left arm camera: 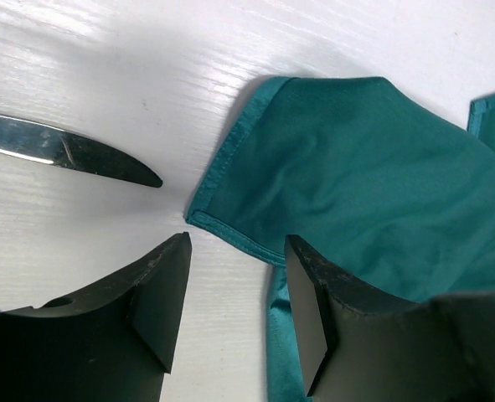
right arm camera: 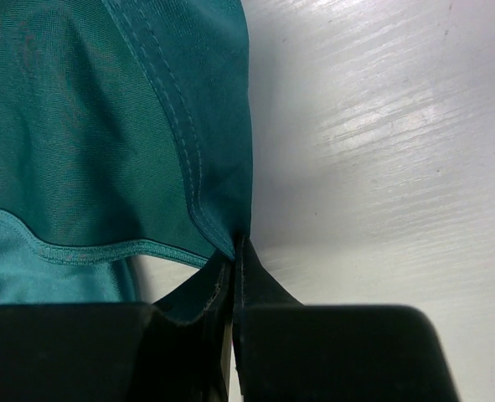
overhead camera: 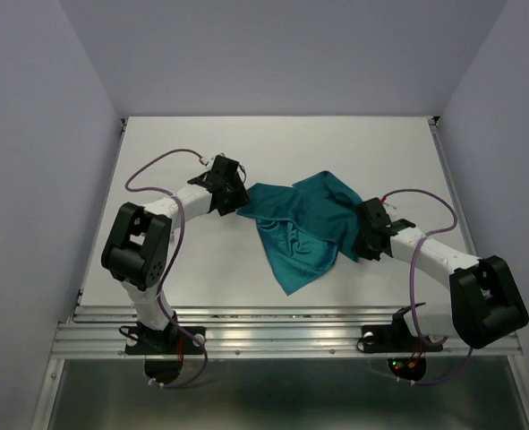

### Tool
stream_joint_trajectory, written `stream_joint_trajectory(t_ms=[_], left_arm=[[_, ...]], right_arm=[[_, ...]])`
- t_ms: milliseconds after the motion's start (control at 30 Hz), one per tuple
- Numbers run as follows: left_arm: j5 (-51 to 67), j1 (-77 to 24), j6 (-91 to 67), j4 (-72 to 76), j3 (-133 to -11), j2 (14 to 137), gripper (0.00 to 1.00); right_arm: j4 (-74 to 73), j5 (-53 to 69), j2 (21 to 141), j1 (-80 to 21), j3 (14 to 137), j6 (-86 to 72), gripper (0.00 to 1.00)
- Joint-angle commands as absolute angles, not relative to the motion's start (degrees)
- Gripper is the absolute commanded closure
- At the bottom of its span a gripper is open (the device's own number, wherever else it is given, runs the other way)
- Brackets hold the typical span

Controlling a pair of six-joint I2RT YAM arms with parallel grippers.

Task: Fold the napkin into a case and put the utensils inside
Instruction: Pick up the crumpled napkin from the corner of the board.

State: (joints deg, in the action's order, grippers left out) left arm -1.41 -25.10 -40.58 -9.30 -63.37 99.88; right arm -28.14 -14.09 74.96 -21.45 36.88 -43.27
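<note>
Item: table (overhead camera: 354,143), top view.
- Napkin (overhead camera: 302,228): lies crumpled on the table near its centre, with one corner reaching toward 6 o'clock and the near edge.
- Left end effector (overhead camera: 231,199): at the napkin's 9 o'clock edge.
- Right end effector (overhead camera: 354,251): at the napkin's 4 o'clock edge.

Left wrist view: a napkin corner (left arm camera: 198,216) lies on the table just ahead of the gap between the fingers. The cloth spreads toward 1 o'clock and passes under the right-hand finger. Knife (left arm camera: 71,151): flat on the table at 10 o'clock, its tip near the corner but apart from it.

Right wrist view: a napkin edge (right arm camera: 222,209) sits between the jaws. The cloth lies toward 11 o'clock, bare table toward 2 o'clock.
</note>
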Motion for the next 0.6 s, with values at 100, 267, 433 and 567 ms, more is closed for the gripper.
stream_joint_trajectory(t_ms=[100, 267, 433, 567], left_arm=[[-9.93, -27.60, -45.35, -12.21, -66.18, 104.76, 0.39], [-12.57, -28.30, -45.79, -13.00, -67.41, 107.57, 0.39], [-13.97, -29.53, -45.27, -14.76, -70.22, 111.17, 0.44], [-13.71, -30.23, -45.35, -14.85, -71.10, 112.41, 0.52]], right_arm=[[-25.84, -13.45, 75.76, -21.80, 36.91, -42.54, 0.99], [-25.75, -13.54, 75.59, -21.80, 37.00, -42.54, 0.99], [-25.75, -13.36, 76.37, -21.80, 37.26, -42.45, 0.99], [-25.58, -13.36, 76.38, -21.80, 37.53, -42.36, 0.99]])
